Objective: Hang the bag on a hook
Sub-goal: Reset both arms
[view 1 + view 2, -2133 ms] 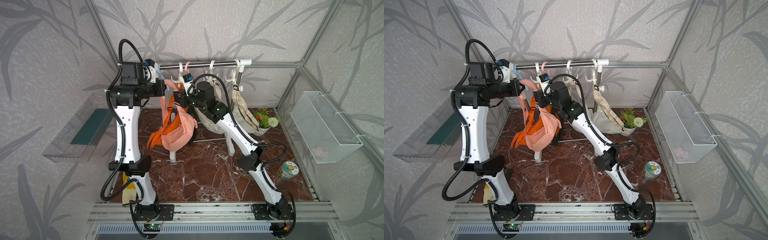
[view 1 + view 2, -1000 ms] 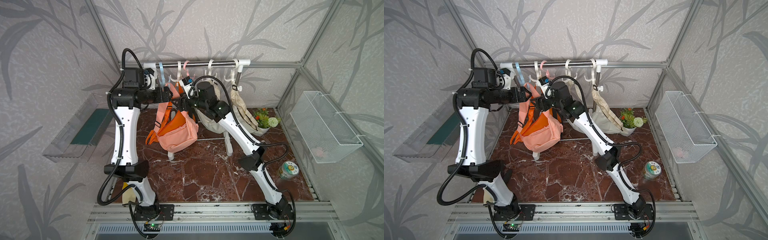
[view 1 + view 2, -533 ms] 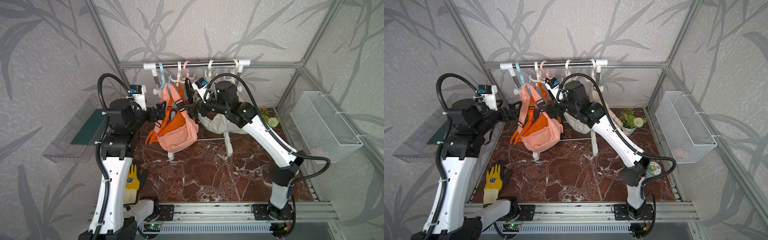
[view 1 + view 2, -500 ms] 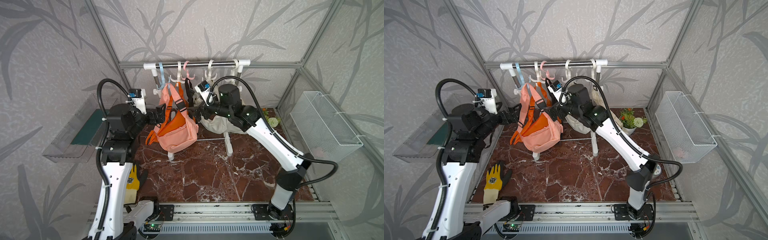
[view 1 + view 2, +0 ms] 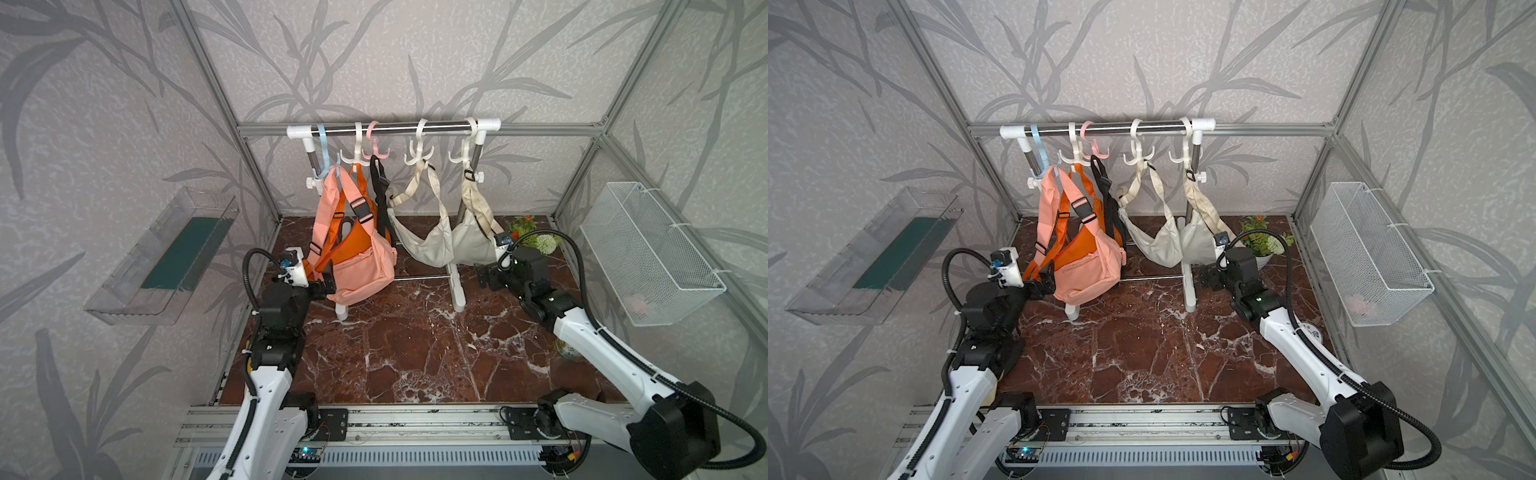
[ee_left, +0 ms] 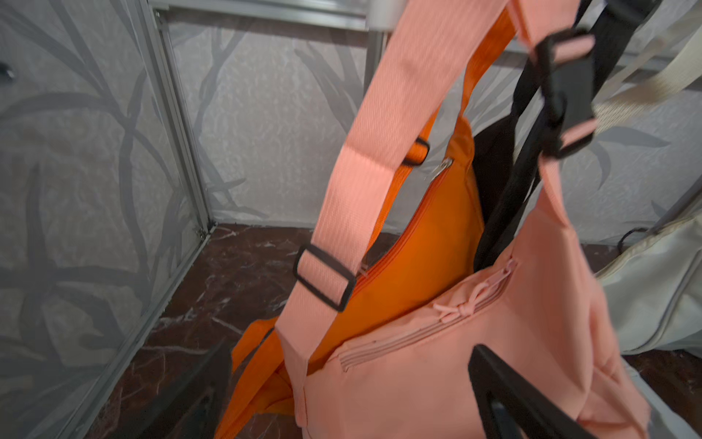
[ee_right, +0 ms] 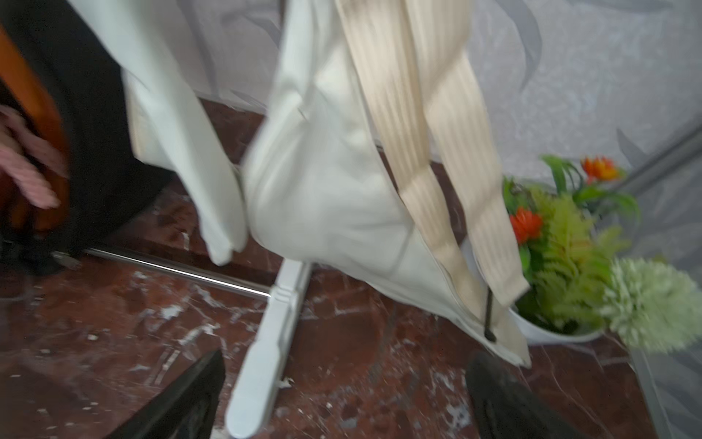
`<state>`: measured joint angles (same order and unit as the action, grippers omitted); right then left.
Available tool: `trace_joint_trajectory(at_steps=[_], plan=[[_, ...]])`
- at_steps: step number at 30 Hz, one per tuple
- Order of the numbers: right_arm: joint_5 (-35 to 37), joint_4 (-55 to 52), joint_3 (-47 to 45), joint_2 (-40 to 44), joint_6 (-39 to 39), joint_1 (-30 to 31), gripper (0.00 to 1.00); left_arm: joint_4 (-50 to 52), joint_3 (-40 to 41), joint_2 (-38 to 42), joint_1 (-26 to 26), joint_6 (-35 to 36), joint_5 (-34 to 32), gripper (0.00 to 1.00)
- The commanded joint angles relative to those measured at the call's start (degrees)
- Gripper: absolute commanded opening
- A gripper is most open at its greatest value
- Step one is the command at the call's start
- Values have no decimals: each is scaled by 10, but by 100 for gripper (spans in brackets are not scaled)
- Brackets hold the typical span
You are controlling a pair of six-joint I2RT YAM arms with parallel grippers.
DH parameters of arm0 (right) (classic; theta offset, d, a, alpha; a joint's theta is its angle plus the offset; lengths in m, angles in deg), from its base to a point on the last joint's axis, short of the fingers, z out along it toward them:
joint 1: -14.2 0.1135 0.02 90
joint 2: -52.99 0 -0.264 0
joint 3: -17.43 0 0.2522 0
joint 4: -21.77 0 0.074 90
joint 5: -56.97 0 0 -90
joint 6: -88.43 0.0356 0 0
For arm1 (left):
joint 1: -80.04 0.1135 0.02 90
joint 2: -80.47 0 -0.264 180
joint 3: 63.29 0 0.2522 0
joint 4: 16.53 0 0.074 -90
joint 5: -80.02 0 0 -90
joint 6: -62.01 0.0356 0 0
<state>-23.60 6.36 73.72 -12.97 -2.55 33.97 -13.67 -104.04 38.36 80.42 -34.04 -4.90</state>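
The salmon-pink bag [image 5: 361,266] [image 5: 1088,270] hangs by its strap from the pale blue hook [image 5: 323,156] at the left end of the rail [image 5: 395,129]. Its body sways just above the floor. My left gripper [image 5: 328,284] [image 5: 1046,284] is by the bag's left side and stands open. In the left wrist view the bag [image 6: 456,361] fills the space ahead of the open left gripper [image 6: 349,353]; I cannot tell whether it touches. My right gripper [image 5: 484,276] [image 7: 347,357] is open and empty, well above the floor near the rack's right foot [image 7: 266,365].
An orange bag [image 5: 353,245], a black strap [image 5: 378,187] and two cream bags [image 5: 428,245] [image 5: 473,241] hang on other hooks. A potted plant [image 5: 536,237] stands at the back right. A wire basket [image 5: 648,253] is on the right wall and a clear shelf [image 5: 166,253] on the left wall.
Both arms have come down and back from the hooks. The right gripper has opened fully. The pink bag now hangs from the hook on its own.
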Motion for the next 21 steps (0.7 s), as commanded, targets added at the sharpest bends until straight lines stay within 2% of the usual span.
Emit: trace_joint_trajectory(at_steps=[1,4,7,10,12,14,15,16,17,19,21], plan=[[69,166,-78,15,2,-24,99,-129,58,-19,1,3,-49,99],[108,284,-130,-31,-41,-31,99,-249,129,-86,2,-29,-99,99],[127,376,-167,-81,-73,-43,99,-343,159,-185,2,-19,-99,99],[87,429,-198,-120,-47,-77,99,-393,157,-270,2,-13,-89,99],[65,503,-222,-157,-30,-98,99,-427,149,-310,5,-6,-72,99],[37,560,-234,-202,-18,-114,99,-306,106,-287,4,13,-57,99],[24,595,-236,-230,-27,-114,99,-336,110,-291,5,36,-55,100],[6,639,-238,-255,-38,-114,99,-422,137,-312,5,51,-60,100],[-4,640,-239,-256,-44,-113,99,-487,153,-338,10,47,-75,100],[-11,553,-224,-218,-39,-114,99,-567,159,-408,24,39,-52,100],[-15,547,-217,-223,-41,-114,99,-668,168,-480,24,51,-28,100]])
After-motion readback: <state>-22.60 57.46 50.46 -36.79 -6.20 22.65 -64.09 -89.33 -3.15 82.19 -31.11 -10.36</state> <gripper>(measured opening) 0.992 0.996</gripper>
